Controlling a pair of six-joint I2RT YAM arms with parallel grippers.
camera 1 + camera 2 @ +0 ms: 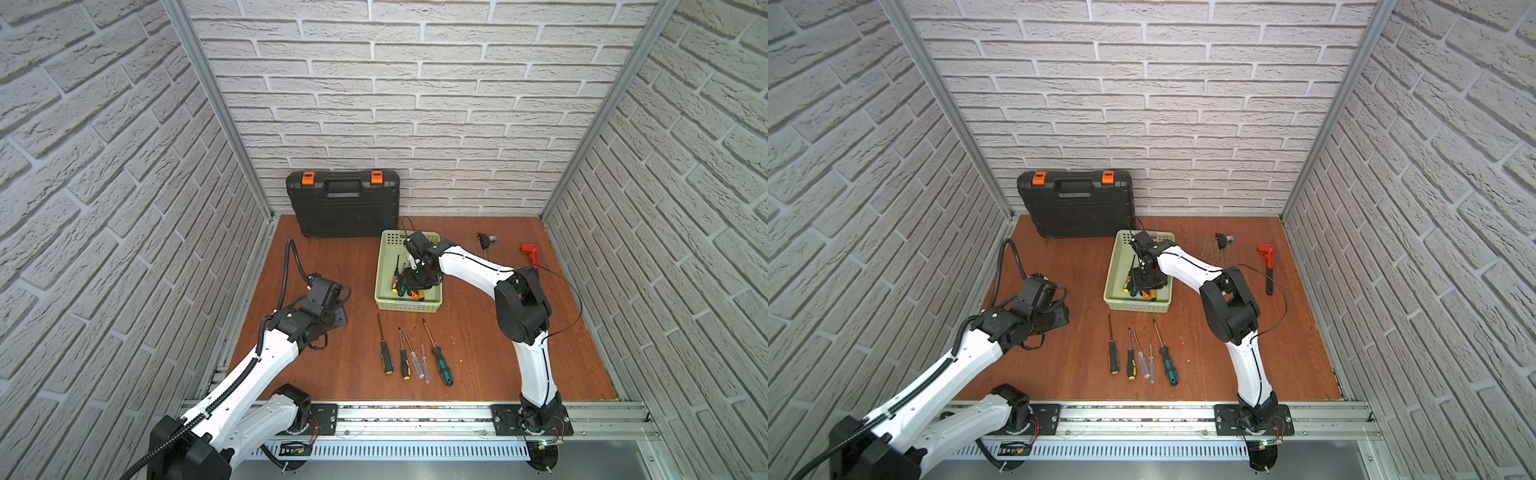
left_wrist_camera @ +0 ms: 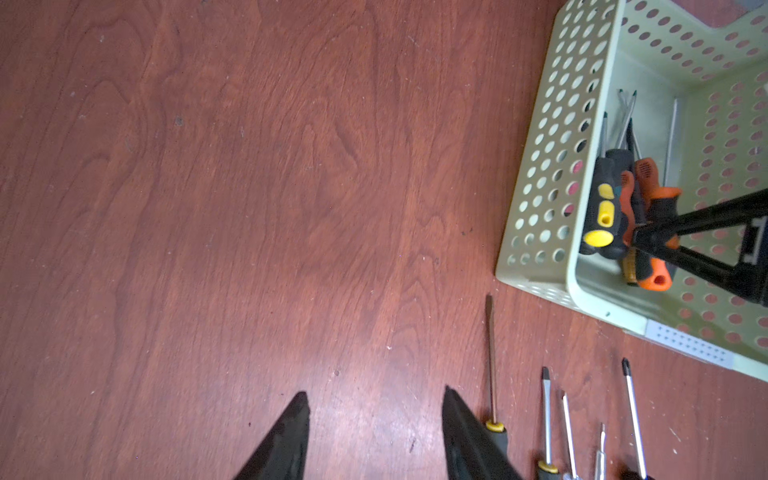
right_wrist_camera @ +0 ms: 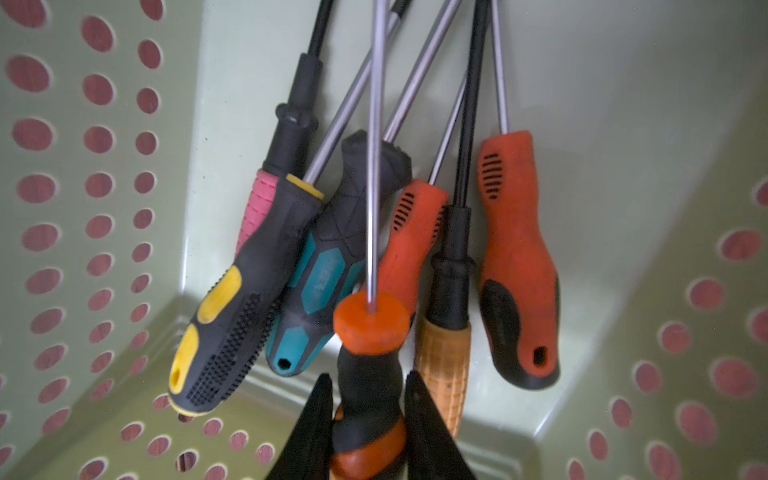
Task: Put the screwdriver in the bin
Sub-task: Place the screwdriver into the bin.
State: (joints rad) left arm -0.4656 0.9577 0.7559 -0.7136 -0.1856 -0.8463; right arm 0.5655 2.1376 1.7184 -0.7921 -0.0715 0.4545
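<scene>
Right end effector [image 3: 368,376] is grasping the screwdriver [image 3: 370,320] by the black part of its handle, just behind the orange collar, with one jaw pressing on each side. I am holding it inside the bin [image 1: 409,308], low over the end nearer the arm bases. A pile of screwdrivers [image 3: 515,249] is lying there on the bin floor, handles gathered toward the end effector. The long axis of the held tool is running straight away from the wrist, shaft leading, along the length of the bin and roughly parallel to the tools below. Its shaft is crossing above a teal and black handle. I cannot tell whether the held handle is resting on the pile or hanging just clear of it. I am judging the placing step as nearly complete. The coming move is calling for the jaws to part and the arm to rise straight up, since the tool is sitting directly between the jaws and the bin walls are standing close around them. Left end effector [image 2: 376,392] is released and carrying nothing. It is hovering over bare worktop [image 2: 208,208] just beside a row of five screwdrivers [image 1: 404,361], well apart from the bin, so the right arm is the one doing this work.
</scene>
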